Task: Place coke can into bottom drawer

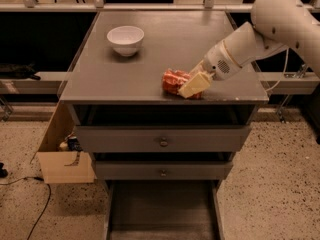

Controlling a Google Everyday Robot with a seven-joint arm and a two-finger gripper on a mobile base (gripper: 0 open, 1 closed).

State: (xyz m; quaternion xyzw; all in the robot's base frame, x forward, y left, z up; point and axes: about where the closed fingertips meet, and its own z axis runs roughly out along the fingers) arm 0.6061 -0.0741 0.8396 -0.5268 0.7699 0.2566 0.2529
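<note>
The coke can (172, 80) is red-orange and lies near the front edge of the grey cabinet top (165, 39), right of centre. My gripper (189, 86) reaches in from the right, and its pale fingers (196, 84) are closed around the can's right end. The bottom drawer (160, 209) is pulled out below the two upper drawers, showing a bare grey floor.
A white bowl (125, 39) stands at the back left of the cabinet top. The two upper drawers (162, 140) are closed, with round knobs. An open cardboard box (64, 161) sits on the floor left of the cabinet. My white arm (280, 21) fills the upper right.
</note>
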